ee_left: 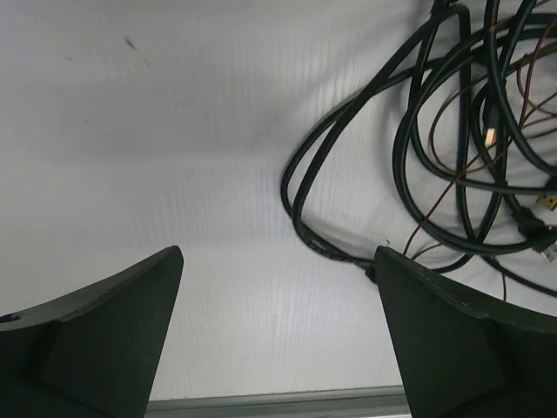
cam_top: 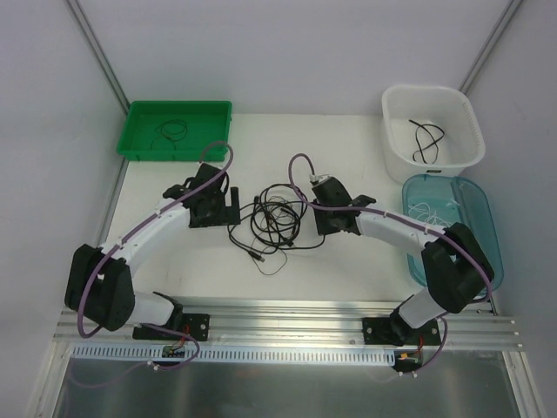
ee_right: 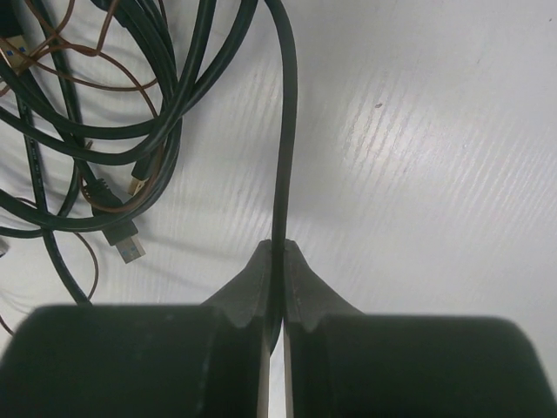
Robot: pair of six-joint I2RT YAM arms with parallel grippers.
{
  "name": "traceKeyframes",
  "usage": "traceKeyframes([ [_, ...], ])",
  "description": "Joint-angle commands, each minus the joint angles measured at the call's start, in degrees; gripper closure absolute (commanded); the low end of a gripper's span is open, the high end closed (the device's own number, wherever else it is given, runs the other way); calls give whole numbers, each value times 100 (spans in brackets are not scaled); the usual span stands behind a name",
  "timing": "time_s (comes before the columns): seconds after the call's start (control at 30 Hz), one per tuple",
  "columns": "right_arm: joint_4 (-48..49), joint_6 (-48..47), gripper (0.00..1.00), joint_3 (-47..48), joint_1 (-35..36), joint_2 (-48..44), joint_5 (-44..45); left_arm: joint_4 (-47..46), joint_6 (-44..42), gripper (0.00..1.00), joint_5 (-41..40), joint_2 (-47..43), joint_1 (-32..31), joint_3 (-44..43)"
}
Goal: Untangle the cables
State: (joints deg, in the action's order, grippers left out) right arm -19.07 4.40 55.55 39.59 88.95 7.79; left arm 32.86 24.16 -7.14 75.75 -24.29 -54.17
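Observation:
The cables [cam_top: 274, 218] lie tangled in the middle of the white table: several black loops and a thin brown cord. My right gripper [cam_top: 310, 202] at the tangle's right side is shut on one black cable [ee_right: 283, 157], which runs straight away from the closed fingertips [ee_right: 278, 248]. A USB plug [ee_right: 129, 246] and the brown cord [ee_right: 96, 83] lie to the left of it. My left gripper [cam_top: 233, 206] stands wide open at the tangle's left edge, nothing between its fingers [ee_left: 278, 252]. Its right fingertip is beside the nearest black loop [ee_left: 402, 148].
A green tray [cam_top: 174, 155] at the back left holds a black cable. A white basket [cam_top: 432, 90] at the back right holds another black one. A clear blue bin [cam_top: 474, 218] at the right holds a thin white cord. A metal rail runs along the near table edge.

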Motion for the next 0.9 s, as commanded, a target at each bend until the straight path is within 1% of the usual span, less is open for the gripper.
traceKeyframes([
  [0.0,167,-133,99,-44,22,-378,-217,-482,519,8,203,712,21,-304],
  [0.03,184,-133,99,-70,31,-456,-217,-509,537,9,213,1105,12,-444],
  [0.07,184,-142,99,-97,31,-501,-217,-518,546,10,213,1292,-14,-515],
  [0.1,219,-142,99,-158,31,-536,-217,-526,554,15,178,1468,-49,-585],
  [0.13,228,-150,99,-193,22,-571,-225,-535,554,17,143,1765,-84,-681],
  [0.17,237,-159,99,-228,22,-650,-225,-535,554,21,90,1881,-102,-726],
  [0.2,237,-168,99,-255,22,-677,-217,-527,546,31,-24,1978,-119,-752],
  [0.27,246,-212,99,-343,13,-790,-155,-535,546,47,-164,2120,-119,-753],
  [0.3,237,-229,99,-378,13,-826,-129,-527,554,63,-226,2120,-119,-727],
  [0.33,237,-247,99,-439,-13,-870,-94,-526,546,92,-340,2068,-119,-683],
  [0.37,237,-247,99,-475,-39,-905,-24,-518,528,99,-385,2024,-119,-656],
  [0.53,158,-10,99,-712,-601,-1256,-58,-368,317,100,-1008,1234,-5,-489],
  [0.6,88,95,99,-835,-881,-1475,-67,-176,238,100,-1097,952,257,-498],
  [0.63,62,122,99,-887,-970,-1546,-67,-97,229,100,-1114,664,363,-541],
  [0.67,27,166,99,-940,-1076,-1608,-59,52,221,100,-1080,513,625,-568],
  [0.8,-175,280,99,-1011,-1462,-1872,-129,229,10,100,-1061,-356,1048,-796],
  [0.87,-228,280,99,-1011,-1498,-1977,-85,282,-139,100,-1210,-595,1119,-884],
])
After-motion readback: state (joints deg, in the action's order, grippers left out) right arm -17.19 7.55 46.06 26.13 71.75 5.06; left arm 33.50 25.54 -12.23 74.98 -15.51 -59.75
